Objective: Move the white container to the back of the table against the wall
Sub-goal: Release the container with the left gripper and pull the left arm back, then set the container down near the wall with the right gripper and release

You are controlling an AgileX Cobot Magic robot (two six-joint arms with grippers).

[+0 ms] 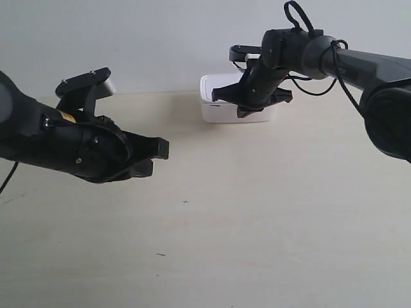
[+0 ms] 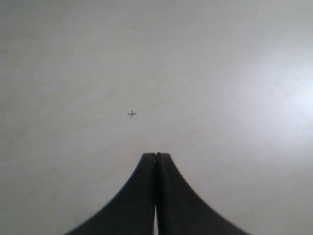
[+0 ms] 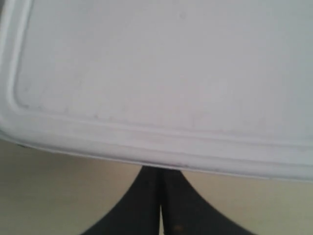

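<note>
Sitting at 12 o'clock on the table [image 1: 257, 224] by the wall [image 1: 128, 38], white container [image 1: 218, 112] has right gripper [image 3: 160, 171], clenched empty, butting its rim, so an off-centre shove could yaw it; left gripper [image 2: 156, 157] clenched too.

Left arm [image 1: 58, 144]: rounded matte black housing, with small pale screw heads [image 1: 96, 137] on its side and a small yellow-orange label [image 1: 66, 117]. A black bracket on top carries a pale grey camera block [image 1: 106, 85]. A thin black cable [image 1: 6, 178] runs from its underside. Left gripper [image 2: 157, 157]: black fingers, broad at the base and curving in to narrow tips, with fine ridging along one edge. Right arm [image 1: 366, 64]: dark grey cylindrical link, a lighter grey rounded joint [image 1: 318, 51] and a black wrist section. Black cables [image 1: 297, 13] loop above and below the joint. Right gripper [image 3: 160, 174]: the same black, flared finger profile.
</note>
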